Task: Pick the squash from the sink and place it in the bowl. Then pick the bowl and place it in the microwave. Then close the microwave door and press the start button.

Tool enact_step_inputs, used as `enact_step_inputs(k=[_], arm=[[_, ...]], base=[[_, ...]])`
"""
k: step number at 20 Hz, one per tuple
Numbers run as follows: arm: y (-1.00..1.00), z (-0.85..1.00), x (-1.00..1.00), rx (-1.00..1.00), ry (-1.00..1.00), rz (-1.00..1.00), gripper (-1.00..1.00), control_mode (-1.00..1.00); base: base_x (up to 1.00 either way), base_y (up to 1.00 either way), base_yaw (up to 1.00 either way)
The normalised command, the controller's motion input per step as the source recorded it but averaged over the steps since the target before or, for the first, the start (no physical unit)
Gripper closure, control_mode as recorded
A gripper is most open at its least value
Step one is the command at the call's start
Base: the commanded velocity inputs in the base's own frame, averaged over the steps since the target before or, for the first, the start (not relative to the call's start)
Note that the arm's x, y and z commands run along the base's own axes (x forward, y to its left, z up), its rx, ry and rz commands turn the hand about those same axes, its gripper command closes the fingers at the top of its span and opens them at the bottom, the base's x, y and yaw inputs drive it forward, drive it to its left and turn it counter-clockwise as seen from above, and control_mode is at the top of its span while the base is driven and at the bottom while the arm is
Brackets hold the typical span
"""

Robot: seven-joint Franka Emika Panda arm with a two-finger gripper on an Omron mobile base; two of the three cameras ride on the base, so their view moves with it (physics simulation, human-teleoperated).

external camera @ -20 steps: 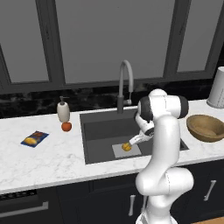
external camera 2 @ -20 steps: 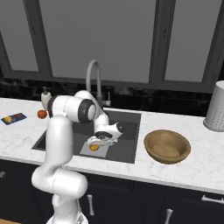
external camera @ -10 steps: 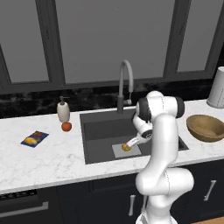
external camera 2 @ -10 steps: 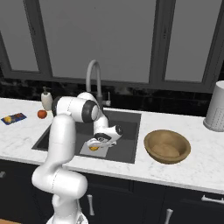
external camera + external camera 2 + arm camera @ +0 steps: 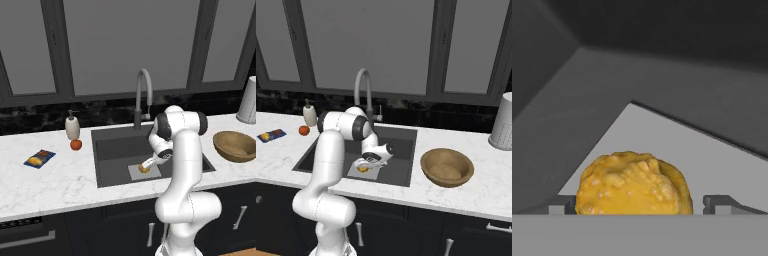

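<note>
Squash, lumpy and yellow-orange, sits ungrasped in dark grey sink between released tool fingers; every step remains.

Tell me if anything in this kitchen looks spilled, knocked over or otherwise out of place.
Nothing spilled or tipped. The only oddity is the squash lying on the pale patch at the bottom of the sink, with the gripper down around it, jaws open. The bowl, soap bottle and snack packet sit upright on the counter.
</note>
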Motion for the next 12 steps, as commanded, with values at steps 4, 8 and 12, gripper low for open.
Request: enact_step_inputs(k=[4, 8, 12], arm=[[0.22, -0.11, 0.11, 0.0, 0.0, 0.0, -1.0, -1.0], [0.14, -0.19, 0.02, 0.0, 0.0, 0.0, -1.0, -1.0], [0.07, -0.19, 0.0, 0.0, 0.0, 0.0, -1.0, -1.0]], base=[[0.0, 0.0, 0.0], [0.0, 0.0, 0.0], [0.0, 0.0, 0.0]])
